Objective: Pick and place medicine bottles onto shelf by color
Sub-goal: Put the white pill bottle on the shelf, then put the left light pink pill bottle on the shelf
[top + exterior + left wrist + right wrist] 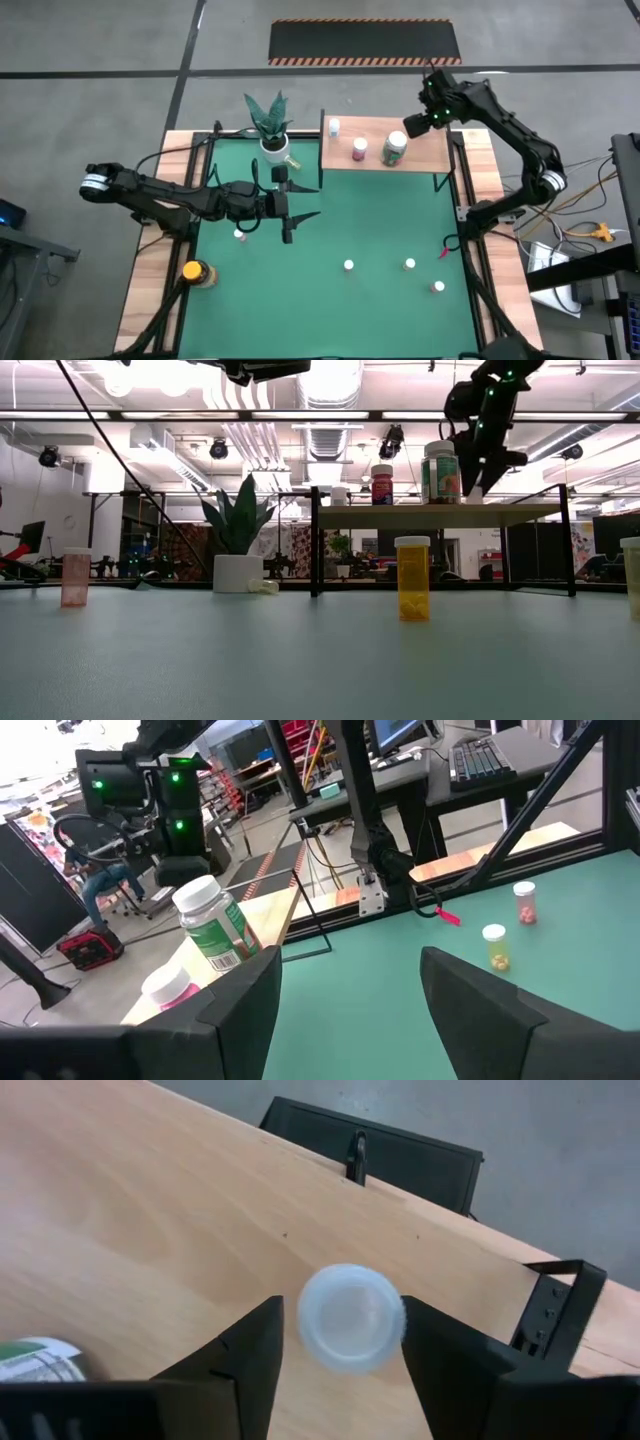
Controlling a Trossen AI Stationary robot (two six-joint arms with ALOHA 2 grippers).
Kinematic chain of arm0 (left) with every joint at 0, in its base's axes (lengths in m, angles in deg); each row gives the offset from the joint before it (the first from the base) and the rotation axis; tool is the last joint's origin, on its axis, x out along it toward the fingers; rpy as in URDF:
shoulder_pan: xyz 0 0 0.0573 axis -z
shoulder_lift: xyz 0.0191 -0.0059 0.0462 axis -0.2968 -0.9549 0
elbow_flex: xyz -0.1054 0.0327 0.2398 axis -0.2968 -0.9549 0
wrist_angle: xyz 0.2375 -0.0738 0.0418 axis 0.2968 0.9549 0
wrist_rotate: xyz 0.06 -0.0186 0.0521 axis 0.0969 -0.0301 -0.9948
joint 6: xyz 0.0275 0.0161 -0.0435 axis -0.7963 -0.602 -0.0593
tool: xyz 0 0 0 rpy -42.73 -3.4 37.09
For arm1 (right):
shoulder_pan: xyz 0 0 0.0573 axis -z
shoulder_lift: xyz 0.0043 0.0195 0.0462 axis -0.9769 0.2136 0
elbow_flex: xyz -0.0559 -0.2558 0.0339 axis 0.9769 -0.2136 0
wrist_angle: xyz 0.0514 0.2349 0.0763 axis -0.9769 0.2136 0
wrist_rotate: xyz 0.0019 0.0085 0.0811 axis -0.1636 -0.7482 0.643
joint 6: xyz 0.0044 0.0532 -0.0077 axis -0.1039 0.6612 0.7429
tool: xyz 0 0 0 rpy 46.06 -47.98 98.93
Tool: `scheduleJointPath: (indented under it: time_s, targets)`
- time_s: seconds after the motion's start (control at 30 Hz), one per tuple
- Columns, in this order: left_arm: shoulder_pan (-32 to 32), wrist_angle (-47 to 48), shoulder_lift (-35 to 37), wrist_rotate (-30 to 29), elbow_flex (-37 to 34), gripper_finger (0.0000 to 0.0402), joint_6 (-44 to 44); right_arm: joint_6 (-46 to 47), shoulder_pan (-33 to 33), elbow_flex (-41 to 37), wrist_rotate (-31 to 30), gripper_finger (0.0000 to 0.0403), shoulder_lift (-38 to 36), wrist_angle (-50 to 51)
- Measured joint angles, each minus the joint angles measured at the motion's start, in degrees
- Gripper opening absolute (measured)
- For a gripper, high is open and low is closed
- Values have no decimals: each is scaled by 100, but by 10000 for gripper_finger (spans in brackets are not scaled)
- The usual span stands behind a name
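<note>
Between our right fingers (340, 1355), now parted, a white-capped bottle (350, 1317) stands on the shelf (150, 1210); we are about to close on it. Left fingers (350, 990) hang open.

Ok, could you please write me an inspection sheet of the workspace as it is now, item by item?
Surface: green mat on a wooden table.
Job's things: shelf carries a pink bottle, a green-labelled bottle and a small white bottle; amber bottle at the mat's left edge; other bottles scattered on the mat.
Clutter: potted plant; small red item.
Grippers: right gripper above the shelf, fingers open around a white-capped bottle; left gripper over the mat, open, empty.
Cables: floor cables right of table.
Surroundings: striped floor mat beyond table.
</note>
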Motion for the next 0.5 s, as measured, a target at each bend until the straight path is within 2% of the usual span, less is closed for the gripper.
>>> scheduleJointPath:
  time_s: [0.2, 0.5]
  targets:
    - [0, 0, 0, 1, -4, 222, 2, -9, 0, 137, -1, 206, 85, 3]
    - [2, 1, 0, 2, -7, 222, 2, -15, -28, 864, 21, 195, -44, 566]
